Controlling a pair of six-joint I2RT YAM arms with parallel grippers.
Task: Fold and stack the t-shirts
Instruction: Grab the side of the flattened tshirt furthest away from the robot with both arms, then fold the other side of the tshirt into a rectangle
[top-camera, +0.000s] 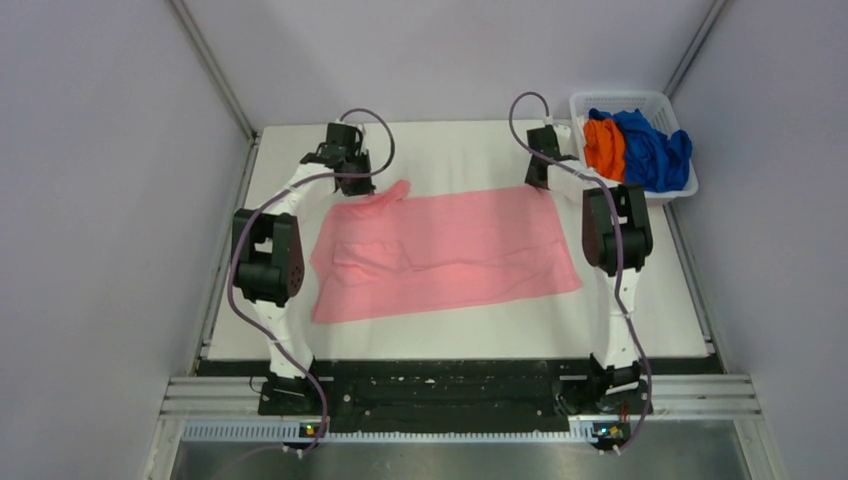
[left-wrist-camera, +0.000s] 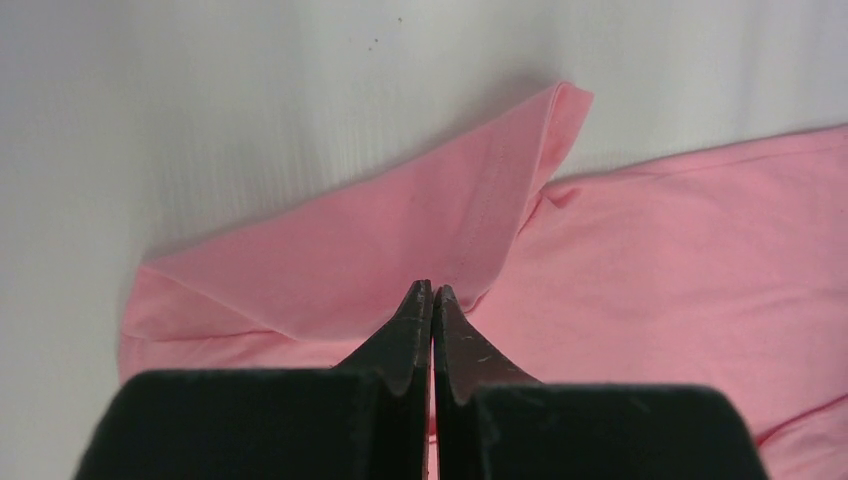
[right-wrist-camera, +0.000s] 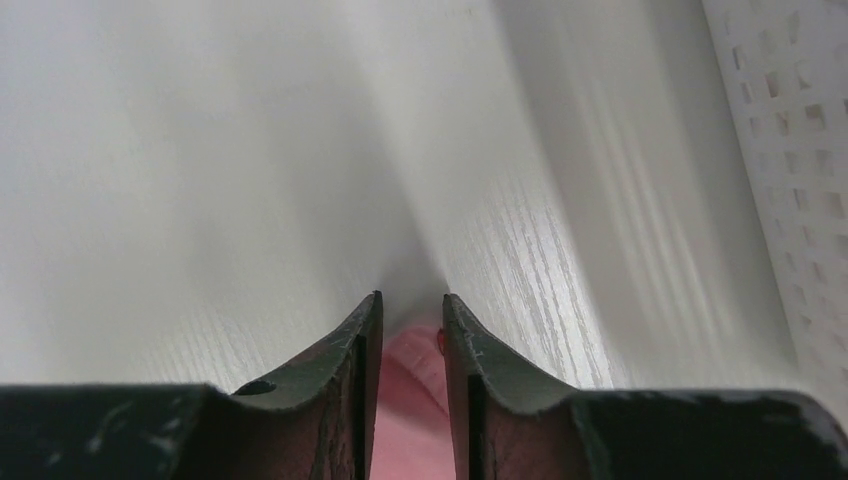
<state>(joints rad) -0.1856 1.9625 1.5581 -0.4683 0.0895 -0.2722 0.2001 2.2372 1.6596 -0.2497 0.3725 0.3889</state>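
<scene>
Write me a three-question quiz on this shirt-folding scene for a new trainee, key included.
1. True or false: the pink t-shirt lies spread on the table.
2. What is in the white basket? A) the orange t-shirt and the blue t-shirt; B) a green and a yellow shirt; C) nothing.
3. Fill in: the fingers pressed together at the pink sleeve belong to the ____ arm.

Key: 1 true; 2 A; 3 left.
</scene>
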